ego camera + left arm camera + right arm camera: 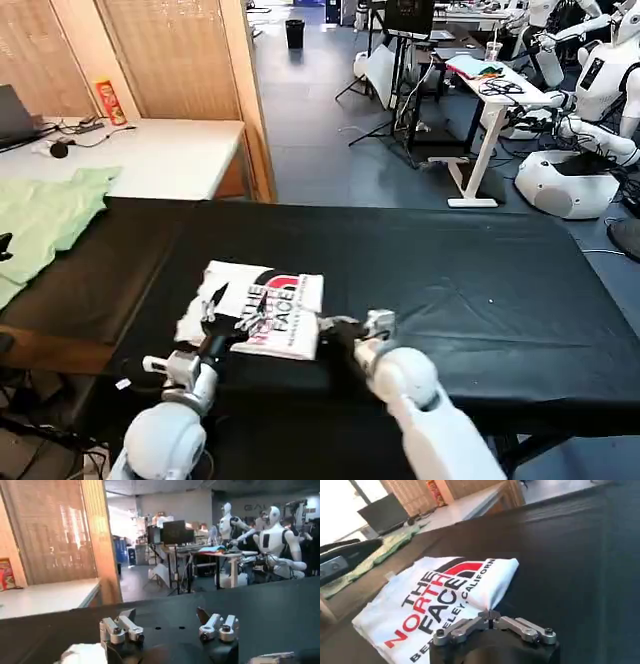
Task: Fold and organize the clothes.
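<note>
The left gripper hovers over, and the right gripper sits at the right edge of, the folded white T-shirt on the black cloth-covered tabletop.

Head view: the left gripper hovers over the shirt's near-left part and the right gripper at the middle of its right edge; the shirt lies as a soft, rumpled rectangle, black-and-red print upward, with a pale green garment well apart at the tabletop's far left.
Left wrist view: the left gripper has its metal fingers spread wide, a white fold just beside one.
Right wrist view: the right gripper has its fingertips pressed together, with the shirt's printed edge just beyond them; whether cloth is pinched I cannot tell.
</note>
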Available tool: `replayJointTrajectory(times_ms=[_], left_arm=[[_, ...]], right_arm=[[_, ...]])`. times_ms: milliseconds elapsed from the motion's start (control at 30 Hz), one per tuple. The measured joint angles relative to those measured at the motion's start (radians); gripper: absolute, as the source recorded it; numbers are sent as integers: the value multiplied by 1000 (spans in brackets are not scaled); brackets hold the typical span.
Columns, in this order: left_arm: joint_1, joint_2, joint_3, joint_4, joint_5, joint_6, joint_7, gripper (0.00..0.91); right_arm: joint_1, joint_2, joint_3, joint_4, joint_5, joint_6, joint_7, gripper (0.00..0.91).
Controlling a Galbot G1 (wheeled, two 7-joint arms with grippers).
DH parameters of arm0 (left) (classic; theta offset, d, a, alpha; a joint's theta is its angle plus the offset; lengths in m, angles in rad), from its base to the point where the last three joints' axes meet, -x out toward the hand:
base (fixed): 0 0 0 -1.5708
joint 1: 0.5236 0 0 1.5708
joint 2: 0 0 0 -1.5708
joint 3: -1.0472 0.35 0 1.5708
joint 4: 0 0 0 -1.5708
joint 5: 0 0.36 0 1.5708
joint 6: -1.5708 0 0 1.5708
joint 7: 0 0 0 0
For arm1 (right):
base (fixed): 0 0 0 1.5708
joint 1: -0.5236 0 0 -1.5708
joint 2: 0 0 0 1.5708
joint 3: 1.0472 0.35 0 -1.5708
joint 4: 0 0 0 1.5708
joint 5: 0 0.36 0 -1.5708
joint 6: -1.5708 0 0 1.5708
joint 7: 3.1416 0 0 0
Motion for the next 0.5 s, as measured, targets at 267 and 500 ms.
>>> replayJointTrajectory(times_ms=[267,500], left_arm=[[-2,4,-4,17,-13,6,0,878],[19,7,-24,20,-83,-25,-11,878]], right_arm=[[-74,-199,98,96,-39,37,-79,878],[-144,-281,110,175,-229,152,-127,878]])
